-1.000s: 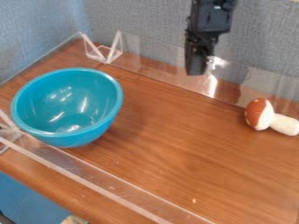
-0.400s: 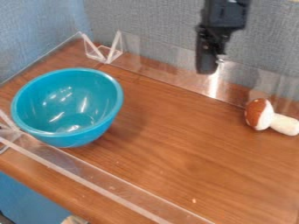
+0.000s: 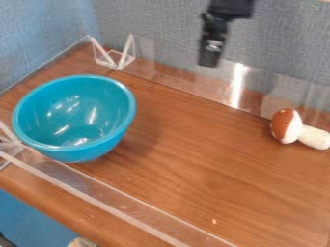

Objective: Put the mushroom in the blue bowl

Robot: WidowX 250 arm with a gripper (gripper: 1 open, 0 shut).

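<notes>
The clenched, empty claw (image 3: 210,60) has been drawn up and away from the mushroom (image 3: 299,129), left on the tabletop (image 3: 180,164) at three o'clock from the bowl (image 3: 73,118), so the grasp must still be made.

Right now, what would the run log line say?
gripper: shut, raised, holding nothing | mushroom: on table, right side | blue bowl: left side, no mushroom inside
</notes>
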